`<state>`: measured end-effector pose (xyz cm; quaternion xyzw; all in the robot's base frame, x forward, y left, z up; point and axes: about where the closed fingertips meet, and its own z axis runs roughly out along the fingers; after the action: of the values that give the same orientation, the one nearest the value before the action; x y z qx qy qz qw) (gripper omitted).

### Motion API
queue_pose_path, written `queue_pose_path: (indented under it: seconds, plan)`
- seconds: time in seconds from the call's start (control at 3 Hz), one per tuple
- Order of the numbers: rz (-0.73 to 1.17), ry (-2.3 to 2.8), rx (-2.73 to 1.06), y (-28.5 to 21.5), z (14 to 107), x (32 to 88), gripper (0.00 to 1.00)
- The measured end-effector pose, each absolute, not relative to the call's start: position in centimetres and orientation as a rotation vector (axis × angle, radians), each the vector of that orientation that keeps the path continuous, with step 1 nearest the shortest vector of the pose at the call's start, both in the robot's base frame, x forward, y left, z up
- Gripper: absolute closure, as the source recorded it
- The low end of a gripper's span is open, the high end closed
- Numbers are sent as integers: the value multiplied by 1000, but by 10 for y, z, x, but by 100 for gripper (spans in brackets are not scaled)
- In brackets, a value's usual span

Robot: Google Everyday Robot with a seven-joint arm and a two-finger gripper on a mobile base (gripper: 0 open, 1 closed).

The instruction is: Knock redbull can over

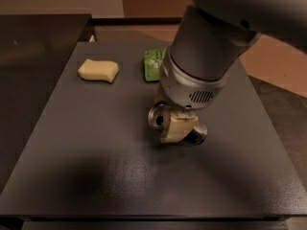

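The redbull can (157,118) is tilted far over towards the left in my gripper just above the dark table (96,166), near its middle. Its shiny silver top faces left and its dark lower end (197,133) points right. My gripper (171,118) is right at the can, coming down from above, with a tan part (177,128) lying across the front of the can's body. The large grey wrist (201,66) hides the can's far side.
A pale yellow sponge-like block (98,70) lies at the back left of the table. A green snack bag (153,64) lies at the back, partly hidden behind my wrist. A darker counter (33,37) stands to the left.
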<state>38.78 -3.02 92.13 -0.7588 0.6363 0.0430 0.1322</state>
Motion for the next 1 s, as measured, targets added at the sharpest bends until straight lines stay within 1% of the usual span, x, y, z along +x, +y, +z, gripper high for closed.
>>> queue_pose_path:
  seconds: [0.33, 0.67, 1.0]
  plan:
    - [-23, 1876, -2286, -31, 912, 396, 100]
    - [-161, 1884, -2371, -31, 904, 402, 82]
    - [-242, 1884, -2436, -30, 894, 407, 59]
